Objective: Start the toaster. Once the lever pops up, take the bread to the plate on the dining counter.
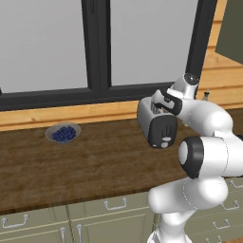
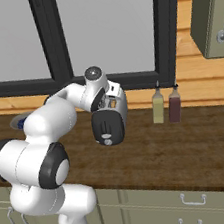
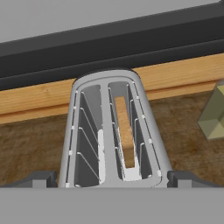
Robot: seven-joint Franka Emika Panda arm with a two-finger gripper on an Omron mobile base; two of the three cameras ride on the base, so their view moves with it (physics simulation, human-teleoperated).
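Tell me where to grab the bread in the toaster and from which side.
Grip the bread by its exposed top edge, coming straight down from above. It stands on edge in one slot of the toaster, whose walls hide its faces, so the open jaws would probably need to pinch across the slice's thin width.

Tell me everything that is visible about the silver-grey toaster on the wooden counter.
The rounded silver-grey two-slot toaster stands upright on the dark brown wooden counter below the window. Its dark front panel carries a round knob and small buttons. In the hand view, one slot holds a tan bread slice; the other is empty.
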